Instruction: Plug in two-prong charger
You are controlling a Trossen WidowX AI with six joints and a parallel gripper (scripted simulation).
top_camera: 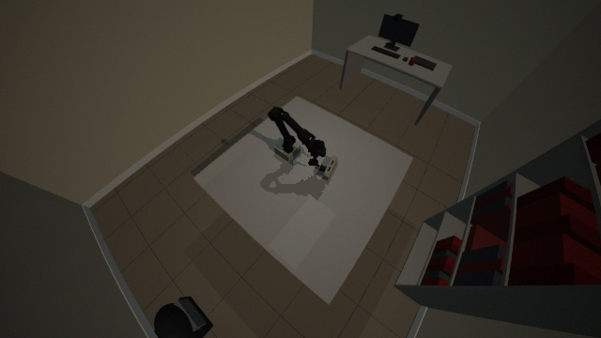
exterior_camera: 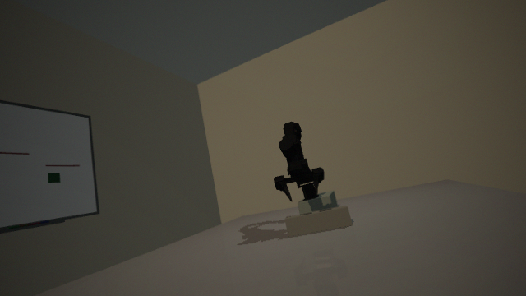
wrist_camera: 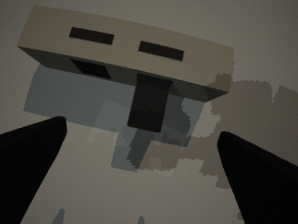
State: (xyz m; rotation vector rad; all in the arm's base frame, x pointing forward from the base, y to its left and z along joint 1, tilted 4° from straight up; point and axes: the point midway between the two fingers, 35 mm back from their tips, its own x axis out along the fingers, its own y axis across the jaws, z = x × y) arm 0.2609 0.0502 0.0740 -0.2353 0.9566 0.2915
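Note:
The beige power strip (top_camera: 327, 176) (exterior_camera: 318, 222) (wrist_camera: 130, 35) lies on the white floor area, with two dark slots on its top. In the wrist view its left outlet (wrist_camera: 91, 69) is an open dark square on the shaded side face. The black charger (wrist_camera: 148, 104) stands out from that face at the right outlet. No gap shows between them; its prongs are hidden, so I cannot tell how deep they sit. My gripper (exterior_camera: 304, 198) (wrist_camera: 144, 131) is open and empty. Its fingertips are wide apart, one on each side of the charger's outer end, touching neither charger nor strip.
The arm's pale base (top_camera: 287, 152) (exterior_camera: 318, 204) stands behind the charger, on the side away from the strip. Shadows of the arm fall around the strip and charger. The desk (top_camera: 366, 43) and the bookshelf (top_camera: 448, 221) stand far off by the walls.

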